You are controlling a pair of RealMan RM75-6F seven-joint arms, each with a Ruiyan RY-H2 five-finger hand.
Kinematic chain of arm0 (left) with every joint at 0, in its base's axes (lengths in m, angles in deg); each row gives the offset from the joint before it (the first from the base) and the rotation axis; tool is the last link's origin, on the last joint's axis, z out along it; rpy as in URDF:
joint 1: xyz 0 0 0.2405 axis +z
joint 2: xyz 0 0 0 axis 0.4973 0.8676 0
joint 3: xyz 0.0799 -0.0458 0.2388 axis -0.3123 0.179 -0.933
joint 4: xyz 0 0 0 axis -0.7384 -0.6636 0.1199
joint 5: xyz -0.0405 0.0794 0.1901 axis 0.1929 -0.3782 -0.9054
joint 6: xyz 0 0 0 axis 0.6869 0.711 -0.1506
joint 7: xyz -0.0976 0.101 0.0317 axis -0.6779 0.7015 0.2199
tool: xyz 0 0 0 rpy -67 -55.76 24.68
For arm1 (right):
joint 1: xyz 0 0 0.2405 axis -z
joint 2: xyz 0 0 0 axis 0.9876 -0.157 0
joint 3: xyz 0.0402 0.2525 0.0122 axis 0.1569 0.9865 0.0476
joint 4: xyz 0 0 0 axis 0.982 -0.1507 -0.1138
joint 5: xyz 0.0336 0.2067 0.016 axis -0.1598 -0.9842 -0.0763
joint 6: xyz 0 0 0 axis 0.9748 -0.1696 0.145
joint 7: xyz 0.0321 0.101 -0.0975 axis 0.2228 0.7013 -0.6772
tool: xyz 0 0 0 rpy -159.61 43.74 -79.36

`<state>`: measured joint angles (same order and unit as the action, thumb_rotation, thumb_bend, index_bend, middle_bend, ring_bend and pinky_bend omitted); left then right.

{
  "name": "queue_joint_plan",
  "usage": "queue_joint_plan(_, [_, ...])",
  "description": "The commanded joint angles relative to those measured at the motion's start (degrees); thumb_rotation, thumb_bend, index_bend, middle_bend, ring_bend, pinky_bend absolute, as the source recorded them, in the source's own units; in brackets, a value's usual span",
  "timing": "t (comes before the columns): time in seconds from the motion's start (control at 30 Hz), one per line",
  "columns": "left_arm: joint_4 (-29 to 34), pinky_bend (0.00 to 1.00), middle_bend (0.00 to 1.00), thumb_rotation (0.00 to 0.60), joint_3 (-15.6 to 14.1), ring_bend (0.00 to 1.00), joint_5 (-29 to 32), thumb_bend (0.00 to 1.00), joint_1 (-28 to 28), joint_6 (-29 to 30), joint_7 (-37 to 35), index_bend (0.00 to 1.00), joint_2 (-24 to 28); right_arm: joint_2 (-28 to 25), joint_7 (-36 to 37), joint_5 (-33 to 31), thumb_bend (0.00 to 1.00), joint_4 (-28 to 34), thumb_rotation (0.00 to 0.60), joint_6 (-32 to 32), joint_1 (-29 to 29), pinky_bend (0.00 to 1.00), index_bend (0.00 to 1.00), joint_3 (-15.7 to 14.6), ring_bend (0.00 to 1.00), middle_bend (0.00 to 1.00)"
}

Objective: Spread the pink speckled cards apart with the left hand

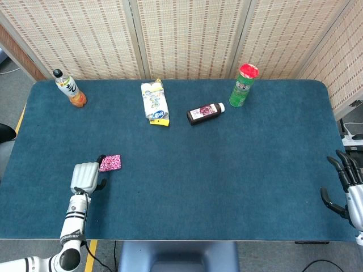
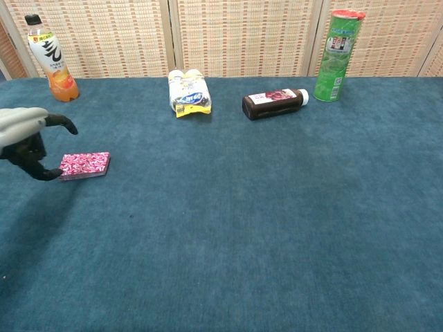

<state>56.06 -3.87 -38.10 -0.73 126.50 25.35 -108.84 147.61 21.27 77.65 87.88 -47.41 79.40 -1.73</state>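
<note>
One stack of pink cards [image 1: 109, 163] is approached at the counter's [image 1: 227, 170] left by the left hand [image 1: 85, 176], fingers apart and empty, placed beside it for spreading; the right hand [image 1: 347, 190] is held open, idle.

Pink speckled cards [image 1: 109, 163], teal table [image 1: 227, 164], green canister [image 1: 243, 86] red-lidded, orange bottle [image 1: 70, 89].

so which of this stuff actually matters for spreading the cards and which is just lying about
Part of the job:
- small flat stack of pink speckled cards, still squared up
- left hand, right beside the stack

Just lying about:
- orange drink bottle with black cap
- yellow and white snack packet
- dark bottle with white cap, on its side
- green tube with red lid
- right hand, at the table edge
</note>
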Motion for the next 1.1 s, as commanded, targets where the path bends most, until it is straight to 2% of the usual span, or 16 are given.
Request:
queue_joint_plan(0.03, [-5.2, 1.00, 1.00, 0.600, 2.3, 1.00, 4.2, 0.33, -4.0, 3.4, 3.1, 0.18, -7.0, -0.2, 0.2, 0.0, 0.42, 0.1, 0.600, 0.0, 0.0, 0.31, 0.12, 0.0, 0.00, 0.01])
queue_joint_plan(0.4, [-14.4, 1.00, 1.00, 0.600, 2.3, 1.00, 8.4, 0.32, -7.2, 2.7, 4.5, 0.21, -11.6, -0.5, 1.3, -0.2, 0.42, 0.0, 0.600, -0.3, 0.1, 0.31, 0.12, 0.1, 0.00, 0.01])
queue_joint_plan(0.6, [-16.4, 1.00, 1.00, 0.600, 2.1, 1.00, 9.6, 0.33, -7.5, 2.3, 4.2, 0.22, -12.1, -0.6, 1.3, -0.4, 0.42, 0.2, 0.600, 0.0, 0.0, 0.31, 0.12, 0.1, 0.00, 0.01])
queue_joint_plan(1.1, [-23.6, 1.00, 1.00, 0.600, 1.8, 1.00, 8.0, 0.33, -8.3, 2.3, 1.4, 0.27, -16.2, -0.8, 1.8, -0.4, 0.42, 0.1, 0.600, -0.2, 0.0, 0.31, 0.12, 0.2, 0.00, 0.01])
